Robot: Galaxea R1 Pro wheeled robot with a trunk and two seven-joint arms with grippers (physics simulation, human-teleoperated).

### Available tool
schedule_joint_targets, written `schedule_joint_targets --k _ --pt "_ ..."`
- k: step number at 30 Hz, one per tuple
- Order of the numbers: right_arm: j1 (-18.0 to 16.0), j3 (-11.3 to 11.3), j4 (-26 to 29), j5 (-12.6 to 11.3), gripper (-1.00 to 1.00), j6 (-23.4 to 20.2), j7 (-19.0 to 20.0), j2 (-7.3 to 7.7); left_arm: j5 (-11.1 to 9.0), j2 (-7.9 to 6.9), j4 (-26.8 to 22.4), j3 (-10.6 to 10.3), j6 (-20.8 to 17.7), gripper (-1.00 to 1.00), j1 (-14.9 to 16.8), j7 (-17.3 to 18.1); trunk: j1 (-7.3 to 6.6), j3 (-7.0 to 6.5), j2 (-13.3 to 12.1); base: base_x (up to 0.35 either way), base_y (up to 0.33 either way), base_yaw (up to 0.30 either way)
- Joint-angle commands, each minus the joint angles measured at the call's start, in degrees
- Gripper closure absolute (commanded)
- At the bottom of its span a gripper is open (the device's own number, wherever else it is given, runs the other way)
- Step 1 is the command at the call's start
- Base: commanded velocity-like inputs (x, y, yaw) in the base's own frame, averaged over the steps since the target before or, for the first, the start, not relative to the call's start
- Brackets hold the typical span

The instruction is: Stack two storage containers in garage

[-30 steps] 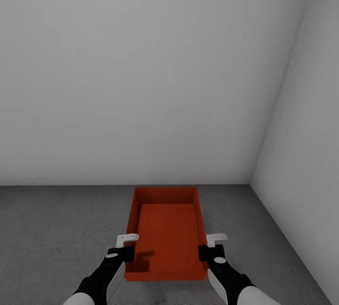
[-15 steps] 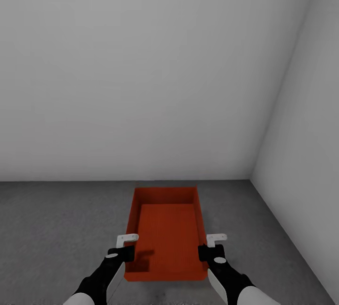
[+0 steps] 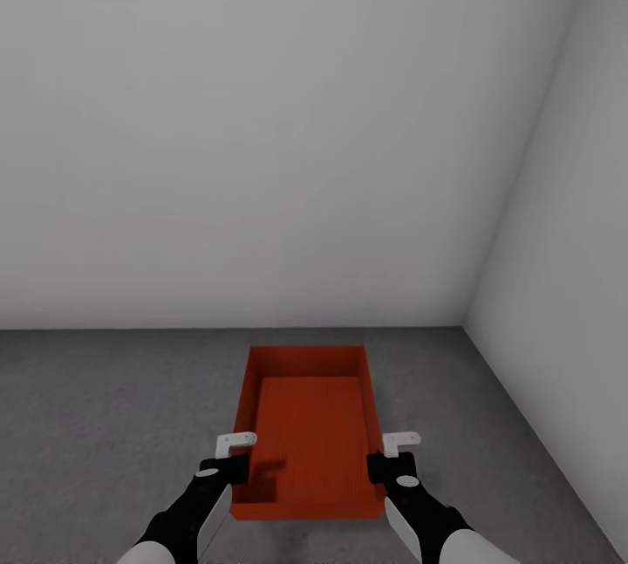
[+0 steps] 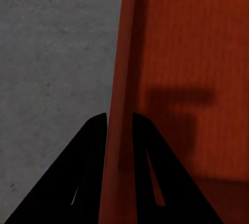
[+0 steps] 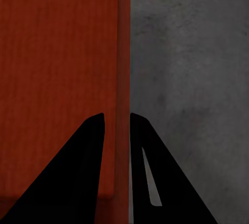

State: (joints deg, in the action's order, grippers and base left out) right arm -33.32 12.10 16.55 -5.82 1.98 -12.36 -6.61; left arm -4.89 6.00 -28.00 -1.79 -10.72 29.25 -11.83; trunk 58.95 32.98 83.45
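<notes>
One orange-red ribbed storage container hangs in front of me between both arms, open top up, long side pointing at the back wall. My left gripper is shut on its left wall, and the thin rim runs between the black fingers. On the opposite wall my right gripper is shut, the rim pinched between its fingers. Dark grey concrete floor of the garage lies beneath. The second container is out of view.
A plain white-grey back wall stands just beyond the bin. A second wall meets it in a corner at the right. Mottled floor spreads to the left and, more narrowly, to the right.
The line where the back wall meets the floor has risen in the picture, so the camera has moved. The container and both grippers keep their place in the view.
</notes>
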Motion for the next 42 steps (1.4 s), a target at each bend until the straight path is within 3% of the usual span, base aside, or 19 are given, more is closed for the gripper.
schedule_joint_targets --k 1,42 --pt "-0.1 -1.8 0.1 0.4 1.00 3.0 -0.8 0.02 -3.8 -0.03 -0.1 1.0 -0.4 1.00 0.0 -0.4 -0.01 0.15 0.0 0.000 0.000 0.000" --pt "-0.1 -1.8 0.1 0.3 1.00 2.9 -0.9 -0.15 -3.7 -0.11 0.0 0.9 -0.4 1.00 0.0 -0.4 -0.01 3.92 0.0 0.000 0.000 0.000"
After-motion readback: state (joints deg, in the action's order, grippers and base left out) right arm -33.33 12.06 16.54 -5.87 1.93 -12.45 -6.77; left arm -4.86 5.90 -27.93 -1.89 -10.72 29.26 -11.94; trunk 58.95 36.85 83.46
